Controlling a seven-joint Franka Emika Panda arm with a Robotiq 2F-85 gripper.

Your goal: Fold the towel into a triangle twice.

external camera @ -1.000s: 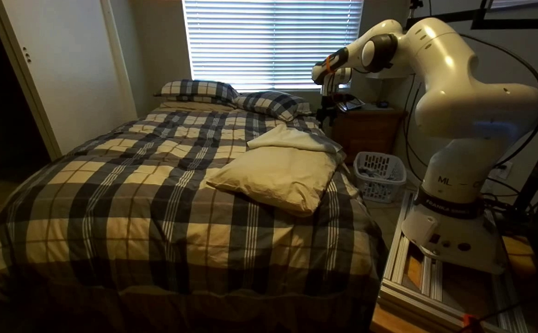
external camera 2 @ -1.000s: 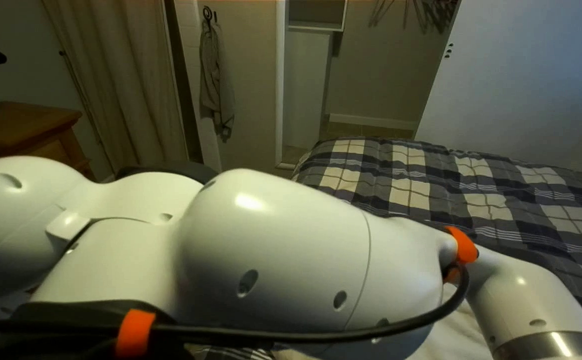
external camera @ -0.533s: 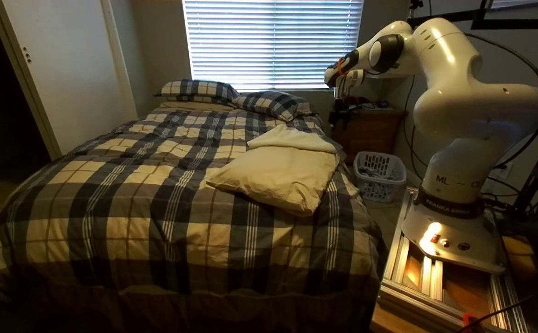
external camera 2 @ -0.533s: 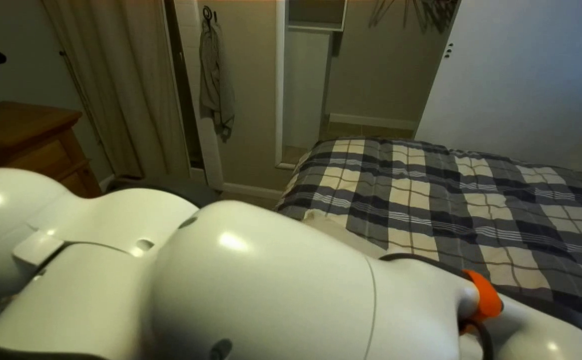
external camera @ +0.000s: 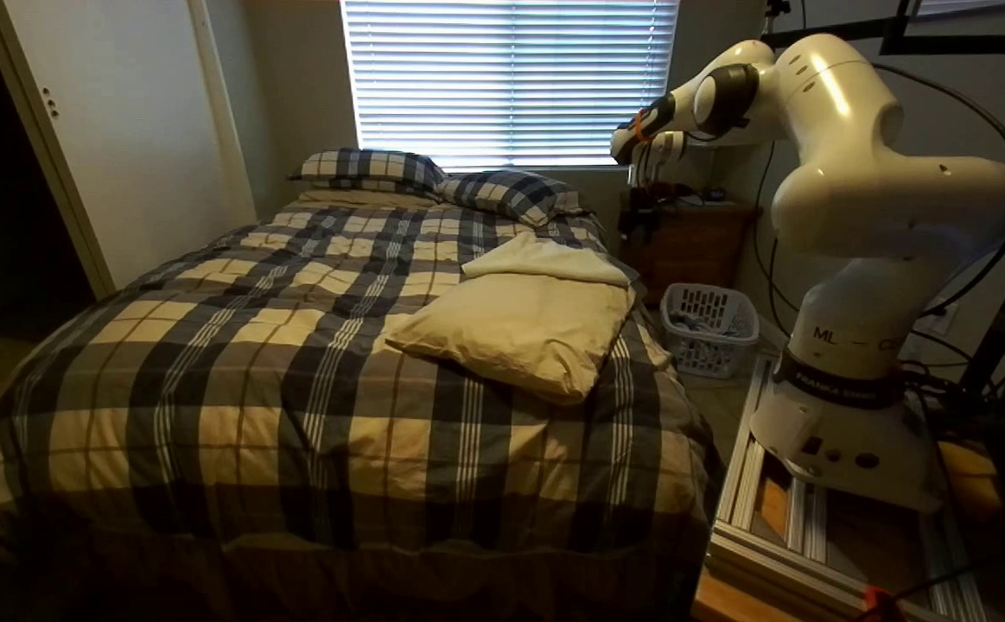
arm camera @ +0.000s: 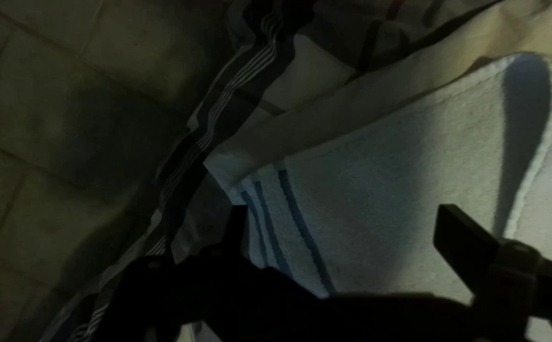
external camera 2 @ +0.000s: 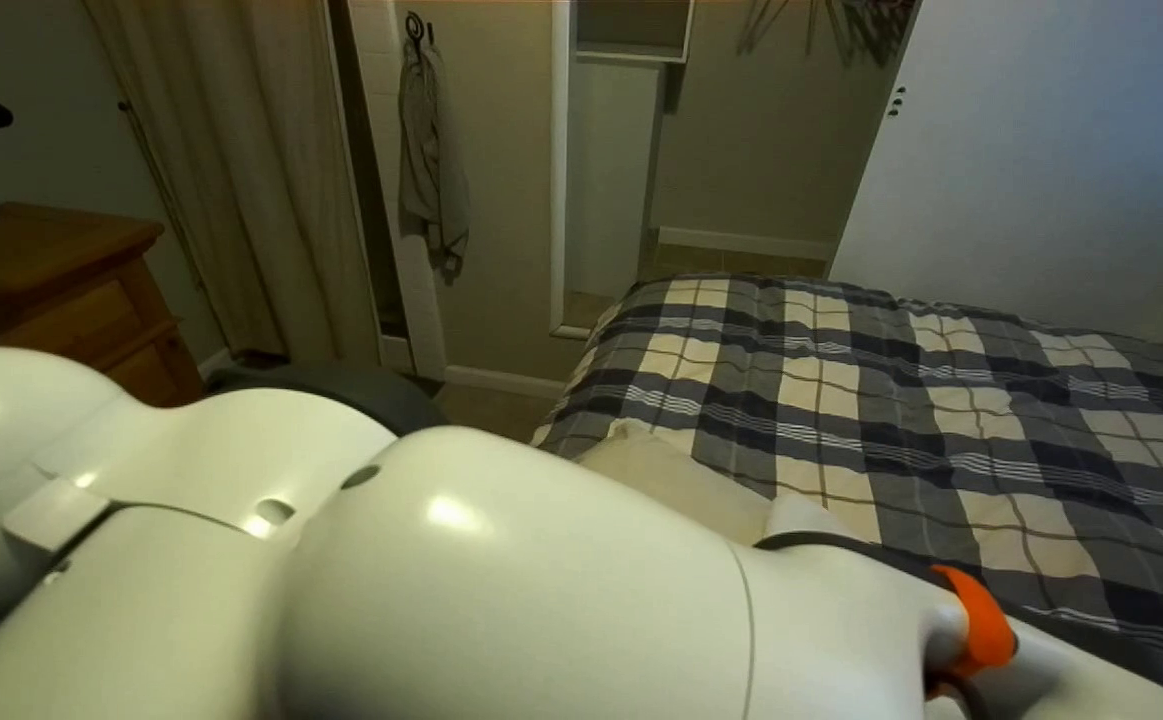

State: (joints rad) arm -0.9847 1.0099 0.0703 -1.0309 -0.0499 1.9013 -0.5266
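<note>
I have the jaws of my gripper (arm camera: 343,218) spread wide, holding nothing; beneath them in the wrist view lies the towel (arm camera: 380,190), apart from the tips as far as I can judge. In an exterior view it rests on a cream pillow (external camera: 519,333), towards the far end of it, in a low, roughly three-sided heap, so I judge one fold may be in and another left to make. The cloth is off-white terry with a fuzzy nap, a thick pale hem that runs round a blunt corner, and blue stripes across the end nearest the drop to the floor. I expect it to be light and limp, with enough tooth in the loops not to slip, and nothing fragile about it. I would pinch it at the corner beside the stripes, coming in low and gathering every layer. The pillow worries me most: it looks soft and creased, so pressing down could sink the towel away or bring up a pucker of the wrong fabric. Around it spreads the bedcover (external camera: 295,345), rumpled plaid in dark blue, grey and cream, hanging over its side above square floor tiles (arm camera: 33,123). Further out I see a slotted white plastic basket (external camera: 709,356) with cloth inside, a wooden nightstand (external camera: 701,250), and plump plaid pillows (external camera: 372,168) below slatted blinds (external camera: 511,78).
</note>
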